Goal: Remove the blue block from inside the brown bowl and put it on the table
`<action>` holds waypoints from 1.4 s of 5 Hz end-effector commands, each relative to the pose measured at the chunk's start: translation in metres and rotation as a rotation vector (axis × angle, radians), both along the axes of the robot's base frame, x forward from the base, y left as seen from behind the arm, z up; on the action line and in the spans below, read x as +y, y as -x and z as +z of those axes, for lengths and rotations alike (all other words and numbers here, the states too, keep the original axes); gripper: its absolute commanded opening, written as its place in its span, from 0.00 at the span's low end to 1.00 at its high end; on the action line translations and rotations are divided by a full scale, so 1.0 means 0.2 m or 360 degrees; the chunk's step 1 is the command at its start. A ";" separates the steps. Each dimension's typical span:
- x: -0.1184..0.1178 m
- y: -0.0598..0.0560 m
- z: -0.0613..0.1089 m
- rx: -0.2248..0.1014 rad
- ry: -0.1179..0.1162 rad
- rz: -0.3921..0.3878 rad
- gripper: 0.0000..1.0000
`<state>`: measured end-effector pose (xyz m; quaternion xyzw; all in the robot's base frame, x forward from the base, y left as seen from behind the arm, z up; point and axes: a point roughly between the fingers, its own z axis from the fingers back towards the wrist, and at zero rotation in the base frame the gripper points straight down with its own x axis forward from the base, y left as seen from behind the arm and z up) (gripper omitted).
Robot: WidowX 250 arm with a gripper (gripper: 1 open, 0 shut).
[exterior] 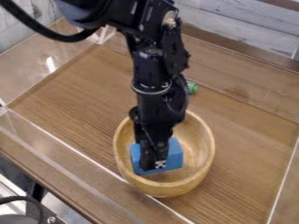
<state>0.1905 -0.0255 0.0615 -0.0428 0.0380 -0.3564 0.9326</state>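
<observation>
One blue block [165, 158], one brown bowl [201, 166], one claw [153, 163]

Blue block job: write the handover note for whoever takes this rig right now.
Gripper: pointing straight down into the brown bowl, jaws closed on the blue block.
Blue block: inside the bowl, held in the jaws, being lifted.
Bowl: on the table, near the front acrylic wall.
Done: reach into the bowl, close.
Left: finish lifting the block out, set it on the table.
</observation>
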 end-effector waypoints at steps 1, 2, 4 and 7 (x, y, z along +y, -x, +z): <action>0.01 -0.05 0.09 -0.0098 0.0006 0.0022 0.00; 0.02 -0.05 0.11 -0.0088 0.0006 0.0030 0.00; 0.05 -0.05 0.15 -0.0077 -0.0006 0.0027 0.00; 0.26 -0.09 0.28 -0.0111 -0.0095 0.0034 0.00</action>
